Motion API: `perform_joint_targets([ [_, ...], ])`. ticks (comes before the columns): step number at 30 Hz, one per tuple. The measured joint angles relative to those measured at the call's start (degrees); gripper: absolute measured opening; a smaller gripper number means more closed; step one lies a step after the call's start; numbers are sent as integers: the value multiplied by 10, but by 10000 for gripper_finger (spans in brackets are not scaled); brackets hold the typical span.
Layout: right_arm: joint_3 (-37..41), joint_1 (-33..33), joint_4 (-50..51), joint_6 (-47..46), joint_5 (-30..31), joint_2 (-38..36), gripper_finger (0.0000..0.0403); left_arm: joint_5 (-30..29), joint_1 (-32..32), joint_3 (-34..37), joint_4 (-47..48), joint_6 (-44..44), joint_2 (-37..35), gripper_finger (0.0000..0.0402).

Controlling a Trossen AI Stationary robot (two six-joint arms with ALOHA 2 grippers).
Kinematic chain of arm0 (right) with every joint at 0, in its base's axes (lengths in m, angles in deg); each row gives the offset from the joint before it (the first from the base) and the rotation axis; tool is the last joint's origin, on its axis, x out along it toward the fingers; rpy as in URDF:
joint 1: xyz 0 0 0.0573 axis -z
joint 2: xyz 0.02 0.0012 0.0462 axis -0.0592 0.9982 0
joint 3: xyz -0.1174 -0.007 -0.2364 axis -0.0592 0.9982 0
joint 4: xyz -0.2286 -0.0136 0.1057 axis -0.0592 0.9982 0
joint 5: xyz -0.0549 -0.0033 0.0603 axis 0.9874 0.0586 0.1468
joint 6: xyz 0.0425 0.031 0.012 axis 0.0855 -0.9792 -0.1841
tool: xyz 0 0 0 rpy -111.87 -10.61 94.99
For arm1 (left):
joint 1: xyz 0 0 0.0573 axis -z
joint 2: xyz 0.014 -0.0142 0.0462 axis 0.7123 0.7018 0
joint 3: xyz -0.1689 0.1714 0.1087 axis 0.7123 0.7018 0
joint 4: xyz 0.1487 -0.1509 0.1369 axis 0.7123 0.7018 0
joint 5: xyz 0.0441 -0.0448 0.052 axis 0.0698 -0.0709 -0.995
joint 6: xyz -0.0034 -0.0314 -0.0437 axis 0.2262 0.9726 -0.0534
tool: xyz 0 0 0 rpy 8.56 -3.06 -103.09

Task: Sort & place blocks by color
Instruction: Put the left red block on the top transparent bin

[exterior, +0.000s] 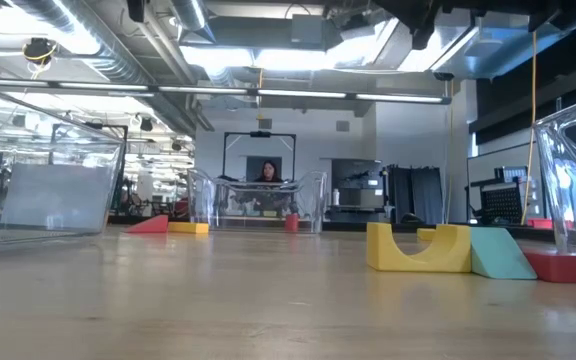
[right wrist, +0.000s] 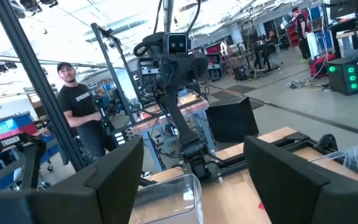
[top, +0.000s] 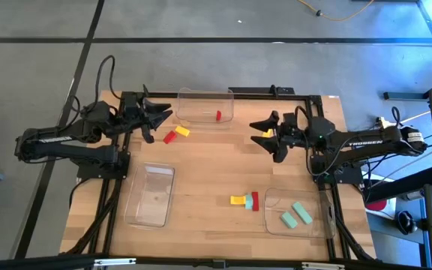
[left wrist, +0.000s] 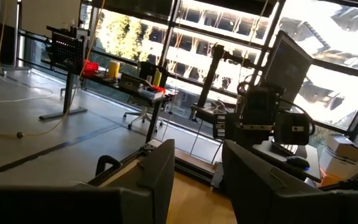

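Sorting partly done: two green blocks (top: 295, 214) sit in the lower-right tray (top: 272, 225), one red block (top: 218, 115) in the top-centre tray (top: 190, 94). Yellow and red pieces (top: 175, 134) upper left and a mixed cluster (top: 246, 200) lower centre remain loose. Left gripper (top: 158, 117) and right gripper (top: 263, 133) hover, fingers apart, empty.

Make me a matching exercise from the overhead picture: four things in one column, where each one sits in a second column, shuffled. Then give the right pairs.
Things:
1. teal blocks
2. lone red block
3. red and yellow pair
4. yellow, teal and red cluster

Places:
A. on the bare wood just left of the near-right tray
B. inside the far tray
C. on the bare wood by the left gripper
D. inside the near-right tray

Pairs: 1-D, 2-B, 3-C, 4-A
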Motion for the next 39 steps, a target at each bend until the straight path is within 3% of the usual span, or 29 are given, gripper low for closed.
perform_joint_targets([
  [8, 0, 0, 1, -2, 0, 0, 279, -2, 0, 0, 48, 17, 0, 136],
  [14, 0, 0, 1, -2, 5, 0, 279, -2, -17, 0, 148, 67, 0, 190],
  [20, 0, 0, 2, -5, 12, 0, 279, 2, -65, 0, 313, 130, 14, 248],
  [23, 0, 0, 6, -6, 19, 0, 279, 21, -97, 0, 389, 151, 51, 269],
  [30, 0, 0, 10, -7, 21, 1, 279, 72, -160, 0, 469, 122, 194, 287],
  [39, 0, 0, 11, -22, 21, 0, 279, 77, -195, 0, 418, 67, 335, 287],
])
